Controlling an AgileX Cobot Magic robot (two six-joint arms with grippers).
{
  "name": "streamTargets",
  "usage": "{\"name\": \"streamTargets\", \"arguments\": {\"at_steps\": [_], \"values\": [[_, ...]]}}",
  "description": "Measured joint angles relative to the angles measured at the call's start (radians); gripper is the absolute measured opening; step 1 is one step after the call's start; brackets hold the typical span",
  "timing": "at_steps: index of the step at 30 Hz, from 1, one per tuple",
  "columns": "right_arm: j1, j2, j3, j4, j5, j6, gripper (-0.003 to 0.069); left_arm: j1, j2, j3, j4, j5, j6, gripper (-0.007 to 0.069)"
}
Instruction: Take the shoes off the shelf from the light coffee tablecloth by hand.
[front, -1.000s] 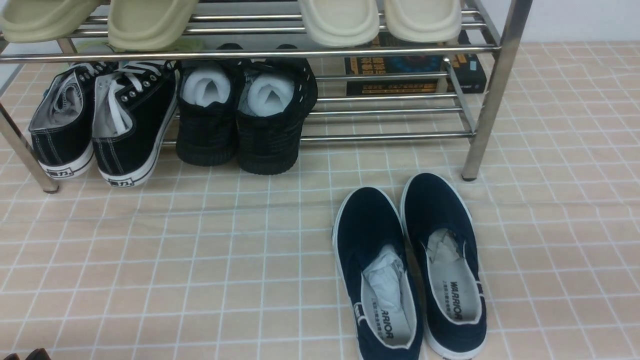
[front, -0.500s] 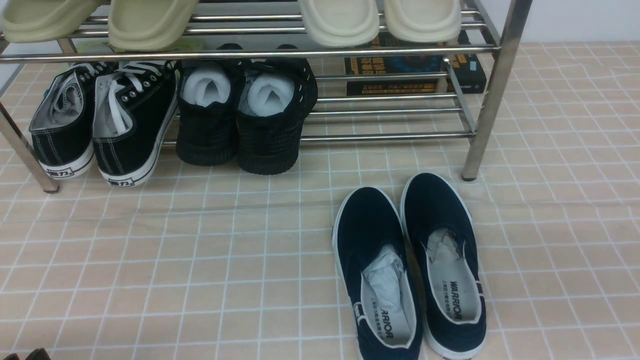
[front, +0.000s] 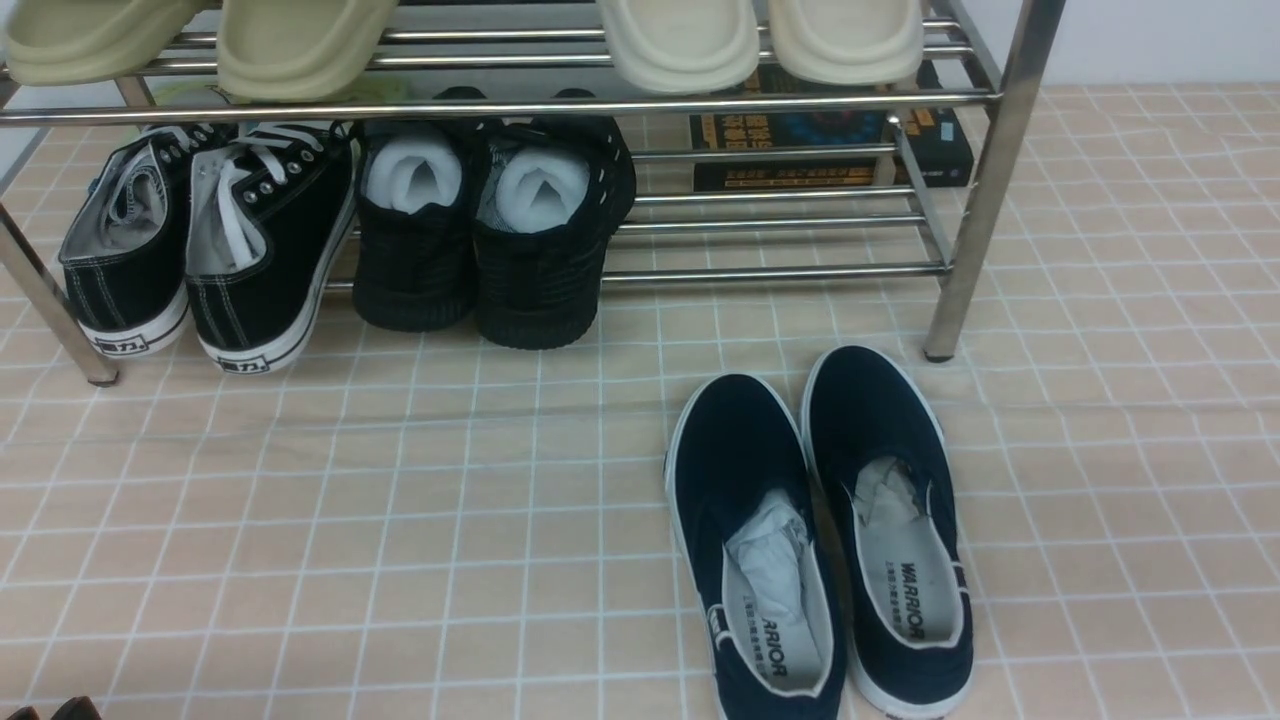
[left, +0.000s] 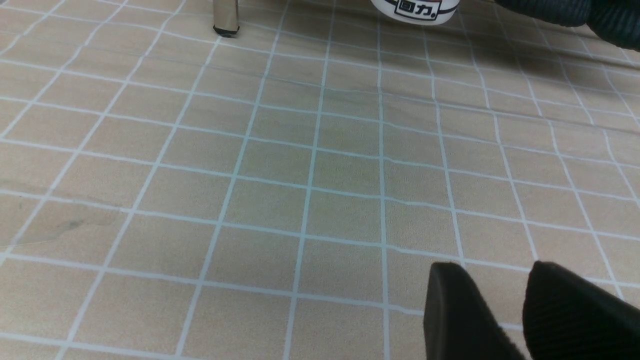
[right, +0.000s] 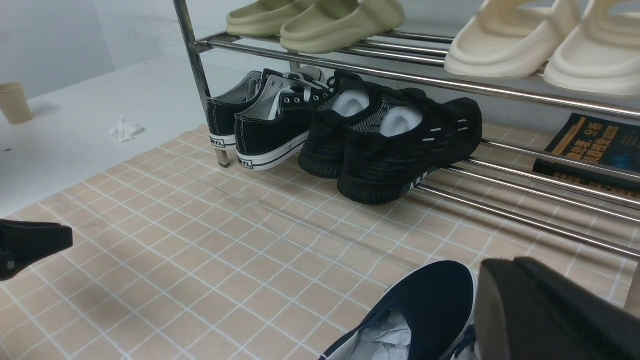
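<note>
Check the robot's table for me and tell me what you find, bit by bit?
Surface: cloth flat, faint creases.
Job's things: shoes off the shelf, side by side on the cloth.
Clutter: sneakers, black shoes, slippers on the shelf; book under its top tier; cup, tissue beyond the cloth.
Grippers: left end effector slightly open, empty; right end effector shut, empty, beside the shoes.
Cables: nothing seen.
Surroundings: pale wall.

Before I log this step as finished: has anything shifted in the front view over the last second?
Nothing visibly changed. The navy shoes lie side by side on the tablecloth in front of the shelf, as before, and the black pairs and slippers on the shelf stayed put.
</note>
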Motion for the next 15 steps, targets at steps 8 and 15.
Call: {"name": "streamTargets", "arguments": {"at_steps": [8, 15], "values": [[-0.001, -0.001, 0.019, 0.0, -0.004, 0.0, 0.0003, 0.0, 0.0, 0.0, 0.0, 0.0, 0.0, 0.024], [-0.135, -0.045, 0.145, -0.016, -0.004, 0.0, 0.001, 0.0, 0.0, 0.0, 0.0, 0.0, 0.0, 0.024]]}}
